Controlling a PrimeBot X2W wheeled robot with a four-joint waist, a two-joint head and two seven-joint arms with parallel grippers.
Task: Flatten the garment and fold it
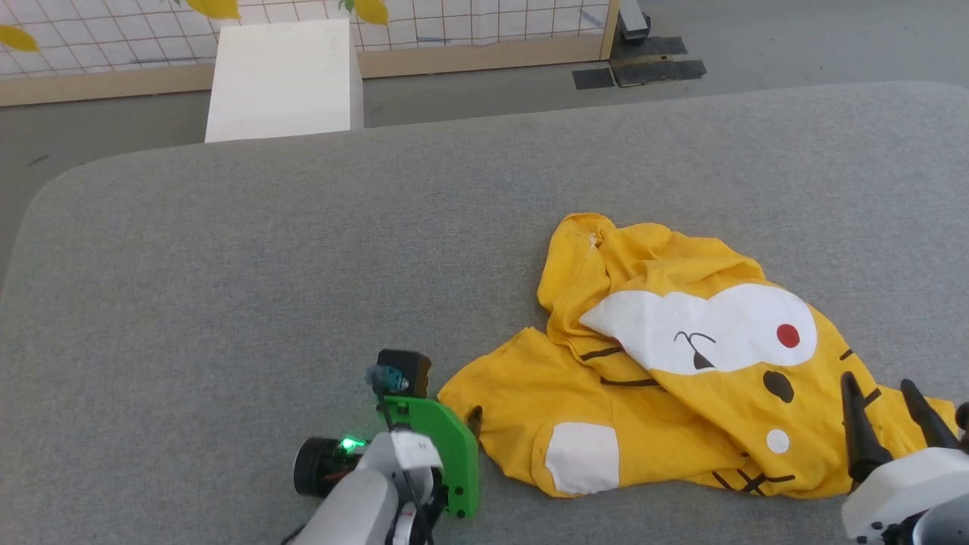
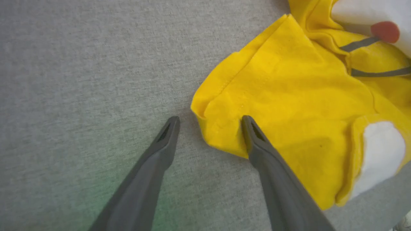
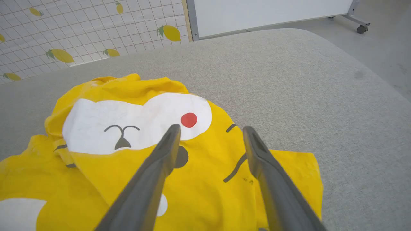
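T-shirt (image 1: 666,409) crumpled at table's (image 1: 227,265) near right. Left claw (image 2: 210,118) open, straddling sleeve corner (image 2: 205,107); right claw (image 3: 212,127) open above the printed front. Risk: pinch grabs stacked layers, pull drags the bunch instead of flattening

Grey fabric-covered bench (image 1: 227,265), rounded corners, is carrying one item: yellow T-shirt (image 1: 681,393) is lying crumpled, animal-face print up, toward its near right side.

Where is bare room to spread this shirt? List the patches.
Free: the left half of the grey table beyond the left gripper, and the far strip behind the garment. Crowded: the near edge, where the right gripper hangs over the garment and the left straddles its corner.
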